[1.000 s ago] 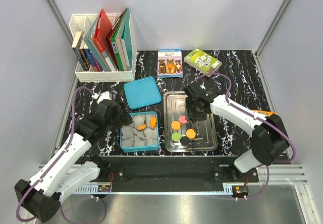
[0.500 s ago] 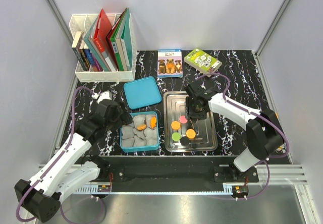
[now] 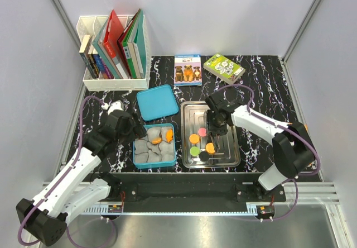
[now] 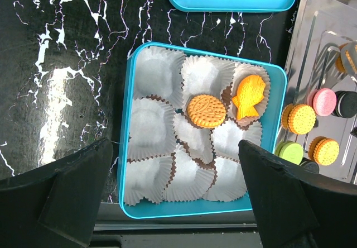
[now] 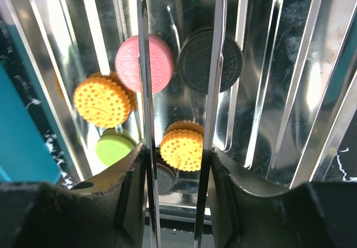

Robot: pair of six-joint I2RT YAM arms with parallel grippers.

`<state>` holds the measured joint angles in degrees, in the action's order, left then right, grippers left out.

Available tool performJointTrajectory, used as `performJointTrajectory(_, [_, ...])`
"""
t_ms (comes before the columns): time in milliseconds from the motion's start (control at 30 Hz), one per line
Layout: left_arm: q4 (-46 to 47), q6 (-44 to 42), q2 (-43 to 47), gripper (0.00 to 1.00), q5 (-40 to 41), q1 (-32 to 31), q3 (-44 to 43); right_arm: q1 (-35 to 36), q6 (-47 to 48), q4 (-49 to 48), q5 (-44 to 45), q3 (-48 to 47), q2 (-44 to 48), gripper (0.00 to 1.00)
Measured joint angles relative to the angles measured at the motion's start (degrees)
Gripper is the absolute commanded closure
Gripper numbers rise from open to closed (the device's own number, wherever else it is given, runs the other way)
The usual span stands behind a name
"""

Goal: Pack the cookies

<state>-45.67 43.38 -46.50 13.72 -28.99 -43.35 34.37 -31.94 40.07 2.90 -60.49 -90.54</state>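
The cookies lie in two places. A round orange cookie [image 4: 206,110] and a fish-shaped orange one [image 4: 249,96] sit in paper cups inside the blue box [image 3: 174,147]. On the steel tray [image 3: 230,153] lie a pink cookie [image 5: 144,63], a black one [image 5: 211,60], three orange ones [image 5: 102,101] [image 5: 181,147] and a green one [image 5: 114,146]. My right gripper [image 5: 177,164] is shut on metal tongs [image 5: 216,63], whose blades straddle the nearest orange cookie. My left gripper [image 4: 178,203] hangs open over the box's back left corner, holding nothing.
The box's blue lid [image 3: 157,103] lies behind the box. A white rack of books [image 3: 114,52] stands at the back left, with two small card packs [image 3: 187,69] [image 3: 223,67] at the back. Another black cookie [image 5: 163,176] lies partly under the orange one.
My right gripper has lowered slightly, and the tongs' blades have drawn a little closer together around the orange cookie. The left arm has stayed still.
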Motion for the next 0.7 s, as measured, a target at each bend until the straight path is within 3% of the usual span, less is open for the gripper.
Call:
performJointTrajectory(267, [0.20, 0.00, 0.00, 0.01, 0.00, 0.00, 0.00, -0.02, -0.85, 2.19, -1.99, -0.92, 6.58, 0.66])
performJointTrajectory(467, [0.31, 0.00, -0.59, 0.01, 0.02, 0.00, 0.00, 1.05, -1.01, 6.29, -4.26, -7.78, 12.22, 0.73])
performJointTrajectory(700, [0.24, 0.00, -1.40, 0.01, 0.57, 0.00, -0.09, 16.59, -1.36, 8.70, -4.59, -18.88, 11.54, 0.82])
